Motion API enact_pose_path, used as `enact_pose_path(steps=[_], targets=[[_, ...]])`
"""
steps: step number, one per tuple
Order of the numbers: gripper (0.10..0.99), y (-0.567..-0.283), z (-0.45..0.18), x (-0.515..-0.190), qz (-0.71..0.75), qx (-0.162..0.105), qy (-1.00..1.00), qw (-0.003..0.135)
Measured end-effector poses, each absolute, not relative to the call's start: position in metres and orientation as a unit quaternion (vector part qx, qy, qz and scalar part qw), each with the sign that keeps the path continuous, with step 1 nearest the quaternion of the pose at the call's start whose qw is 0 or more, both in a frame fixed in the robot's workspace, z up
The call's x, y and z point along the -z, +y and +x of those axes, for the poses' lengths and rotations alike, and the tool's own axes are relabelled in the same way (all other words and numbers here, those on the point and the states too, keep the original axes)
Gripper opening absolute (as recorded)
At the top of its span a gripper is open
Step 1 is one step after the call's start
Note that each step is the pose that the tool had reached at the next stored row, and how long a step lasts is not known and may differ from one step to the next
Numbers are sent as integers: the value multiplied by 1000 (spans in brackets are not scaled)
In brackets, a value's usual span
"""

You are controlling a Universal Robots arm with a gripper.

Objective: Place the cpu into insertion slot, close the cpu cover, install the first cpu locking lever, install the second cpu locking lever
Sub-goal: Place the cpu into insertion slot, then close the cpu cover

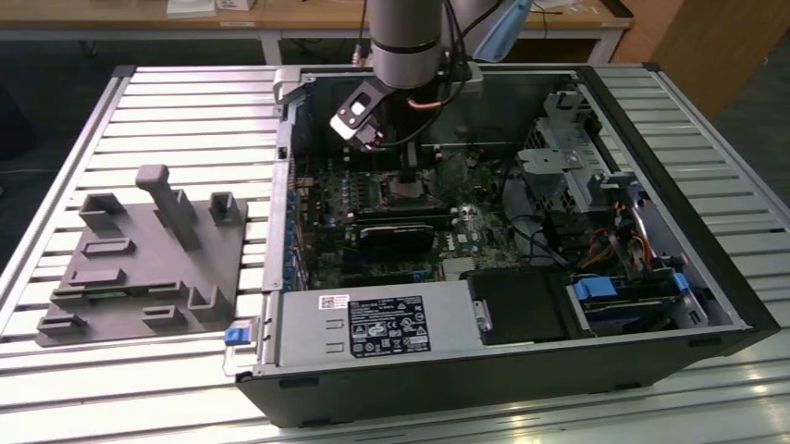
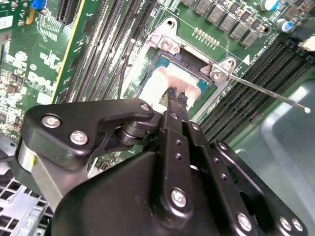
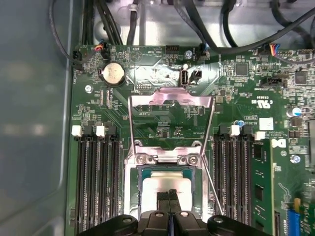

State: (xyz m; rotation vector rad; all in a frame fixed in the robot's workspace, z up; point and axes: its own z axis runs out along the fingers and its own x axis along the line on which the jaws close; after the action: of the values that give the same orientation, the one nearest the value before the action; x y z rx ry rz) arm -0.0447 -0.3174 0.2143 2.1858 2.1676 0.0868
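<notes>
Black fingers first: the gripper [image 2: 175, 95] [image 3: 170, 193] has its jaws drawn tight together, with barely a line between the tips and nothing clamped in them. The tips sit right over the pale silvery top of the cpu [image 2: 156, 83] [image 3: 155, 183]. Whether they actually press on it cannot be told from either wrist view.

The cpu lies flat inside the insertion slot [image 2: 165, 42] [image 3: 167, 158], squared up within the metal rim, with its teal edge showing round the lid. So the chip is seated.

Just past the socket in the first wrist view, the cpu cover [image 3: 170, 94] stands swung up and open. It is a thin silvery frame, and green board shows through its cut-out centre. It is not down on the chip.

A thin metal lever [image 2: 268, 91] [image 3: 212, 189] juts away from the corner of the socket, raised clear of the rim and unlatched.

Long black memory slots [image 3: 96, 182] flank the socket on both sides. Further along the green motherboard [image 3: 246, 98] sits a round coin battery [image 3: 112, 73], with dark cables looping beyond it.

Pulling out to the exterior view, the arm [image 1: 405, 42] drops straight down into the open computer case [image 1: 494, 384]. The case lies on its side on a slatted metal table [image 1: 185, 92]. At the exterior view's left a grey moulded fixture [image 1: 136, 268] rests on the table, well apart from the case.
</notes>
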Motion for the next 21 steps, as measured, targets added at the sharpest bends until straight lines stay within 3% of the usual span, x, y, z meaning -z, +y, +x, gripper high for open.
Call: enact_pose_path(steps=[14, 21], targets=[[106, -317, -45, -249, 709, -31, 703, 34], [106, -317, -45, -250, 709, -31, 703, 34]])
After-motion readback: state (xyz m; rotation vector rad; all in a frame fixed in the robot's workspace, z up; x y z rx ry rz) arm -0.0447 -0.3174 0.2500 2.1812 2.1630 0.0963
